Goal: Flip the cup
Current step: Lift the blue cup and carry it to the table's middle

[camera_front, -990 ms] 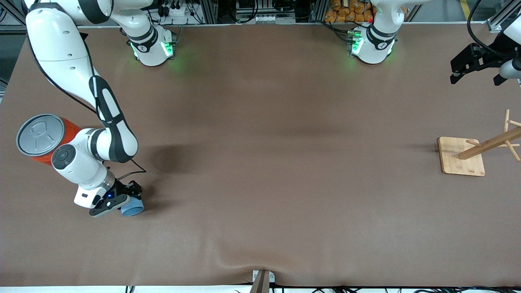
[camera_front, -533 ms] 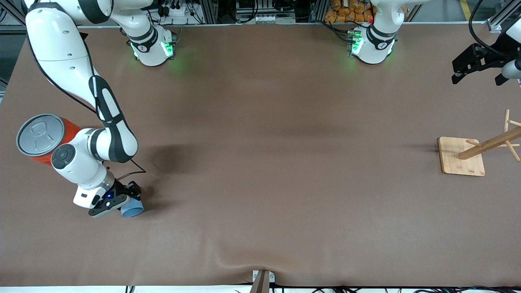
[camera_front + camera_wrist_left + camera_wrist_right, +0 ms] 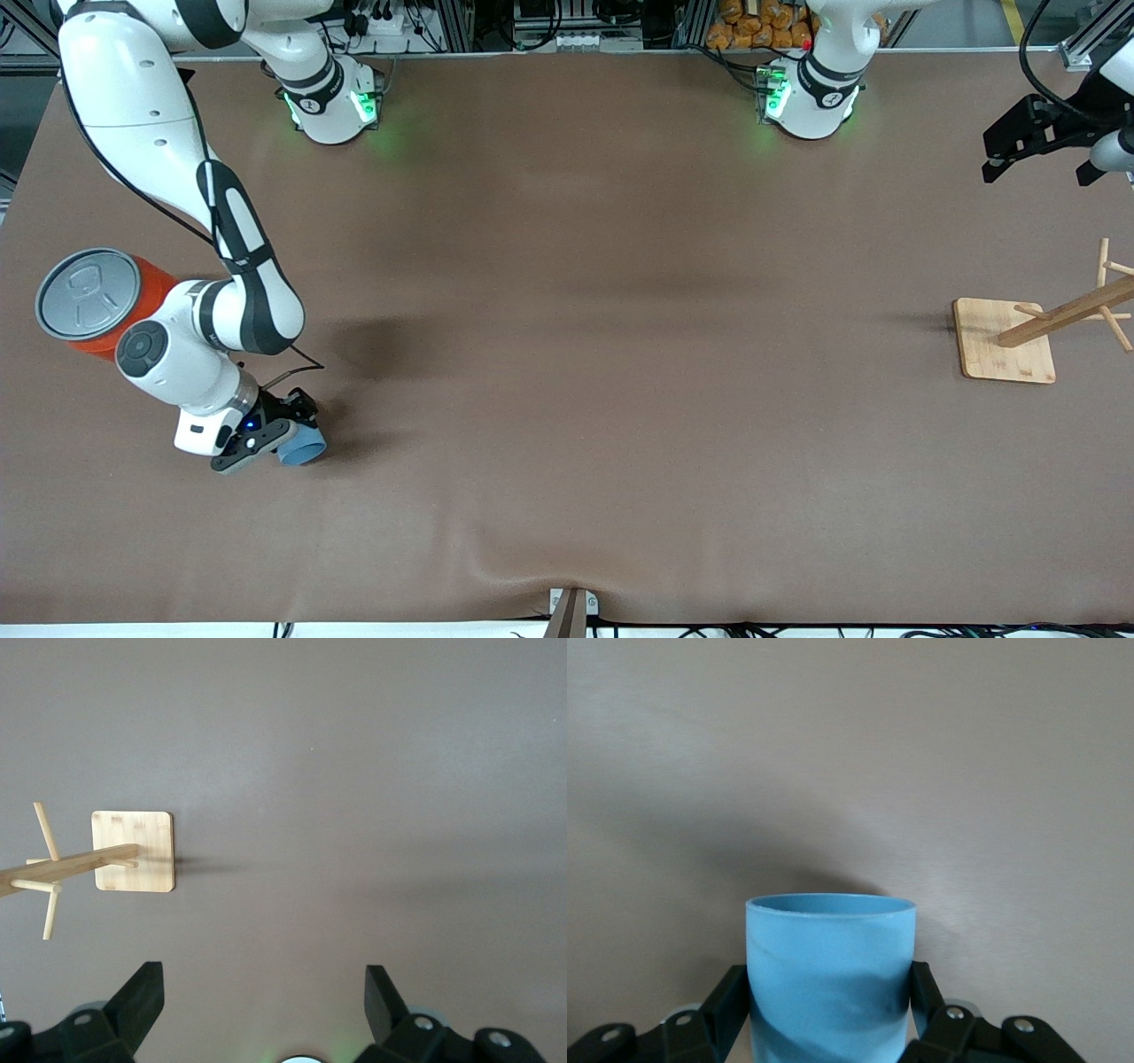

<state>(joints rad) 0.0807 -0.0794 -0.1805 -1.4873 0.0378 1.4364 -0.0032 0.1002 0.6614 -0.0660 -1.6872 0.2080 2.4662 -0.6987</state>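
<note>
Right gripper (image 3: 285,436) is clamping the cup (image 3: 302,447) across its sides, fingers (image 3: 725,1005) pressing on both walls; it's holding the light-blue cup low over the table (image 3: 567,354), open mouth pointing away from the wrist, over a spot nearer the front camera than the orange can (image 3: 93,301). Left gripper (image 3: 1036,146) is waiting up in the air with its jaws spread wide and nothing in them, toward the left arm's end of the table from the can, with the wooden rack (image 3: 1032,332) standing on the table below it.

The right pincer (image 3: 285,440), clamped on the cup (image 3: 302,447), has slid with it slightly toward four o'clock; the left pincer (image 3: 1038,149) stayed put
</note>
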